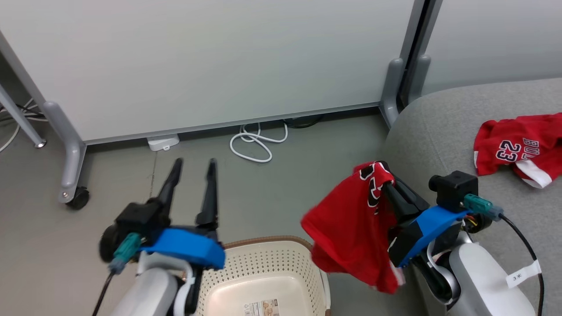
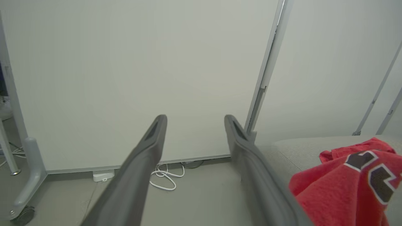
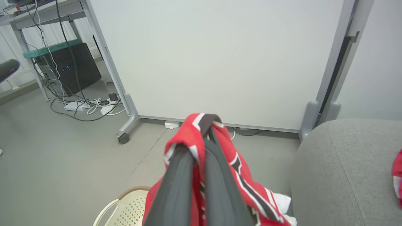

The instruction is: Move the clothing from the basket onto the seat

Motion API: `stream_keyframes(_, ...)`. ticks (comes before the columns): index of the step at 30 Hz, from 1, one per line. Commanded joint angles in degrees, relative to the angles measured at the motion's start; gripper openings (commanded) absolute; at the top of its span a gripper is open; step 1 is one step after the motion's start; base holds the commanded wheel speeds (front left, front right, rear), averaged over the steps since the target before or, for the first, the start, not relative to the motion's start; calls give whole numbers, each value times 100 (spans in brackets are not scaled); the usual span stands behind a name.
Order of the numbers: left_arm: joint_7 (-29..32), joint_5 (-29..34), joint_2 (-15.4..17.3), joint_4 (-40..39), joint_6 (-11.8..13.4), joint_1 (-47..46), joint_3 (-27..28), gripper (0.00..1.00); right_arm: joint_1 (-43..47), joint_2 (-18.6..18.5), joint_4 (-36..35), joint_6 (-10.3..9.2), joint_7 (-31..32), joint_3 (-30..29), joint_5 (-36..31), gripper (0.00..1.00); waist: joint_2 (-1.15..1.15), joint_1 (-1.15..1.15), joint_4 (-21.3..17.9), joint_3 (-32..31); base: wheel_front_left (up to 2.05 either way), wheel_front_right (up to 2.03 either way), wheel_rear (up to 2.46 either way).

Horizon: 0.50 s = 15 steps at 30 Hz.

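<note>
One red basketball garment is lying on the grey sofa cushion. We are holding the other garment, right hand clamped on it, beside the cushion's edge. Left hand is hovering, fingers apart. Releasing here risks dropping it onto the floor.

At bottom centre the right gripper pinches a red garment, which drapes over its closed fingers. The basket peeks in at lower left. The grey seat occupies the lower right, with a white partition behind.
</note>
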Motion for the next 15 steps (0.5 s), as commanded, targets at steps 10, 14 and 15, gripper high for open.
stream_keyframes(10,-24,422,61,-351,13,1337,1508,100,756,275,-976,3,246,-551,-366,0,0,0,-467,-184,0,0,0)
stream_keyframes(14,-21,483,21,-329,53,1737,1871,100,1055,356,-1309,3,360,-731,-464,0,0,0,-619,-232,0,0,0)
stream_keyframes(15,-21,478,19,-305,50,1815,1926,100,1128,371,-1383,3,387,-781,-476,0,0,0,-646,-239,0,0,0)
